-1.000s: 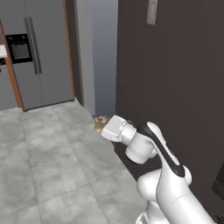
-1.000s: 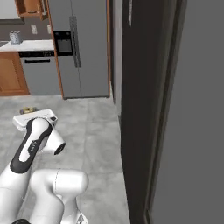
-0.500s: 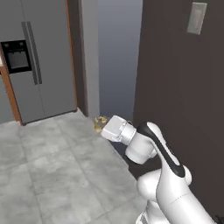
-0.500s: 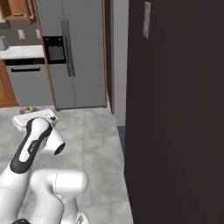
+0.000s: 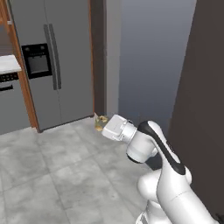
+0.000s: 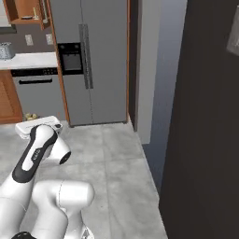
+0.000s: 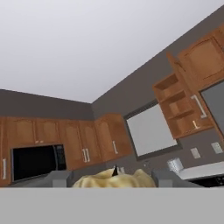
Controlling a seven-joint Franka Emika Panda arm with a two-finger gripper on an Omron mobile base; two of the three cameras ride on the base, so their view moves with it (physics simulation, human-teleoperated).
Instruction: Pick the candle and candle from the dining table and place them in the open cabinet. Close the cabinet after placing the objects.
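Hand view showing, left to right: microwave (image 7: 37,162) at 8 o'clock, golden candle (image 7: 114,178) pinched between half-closed gripper (image 7: 113,179) at 6 o'clock, open cabinet (image 7: 183,110) at 2 o'clock. Risking slip while carrying; possibly clipping the open door.

The arm (image 5: 153,148) is glossy white, built from fat rounded segments that swell like bulbs at each joint. A black band curves along the upper link, and the joint faces show as dark round caps, one plain in the right base view. The wrist ends in a squarish white block (image 5: 114,127) with softly bevelled edges. No cables or screws can be made out, only small white lettering on the black band.
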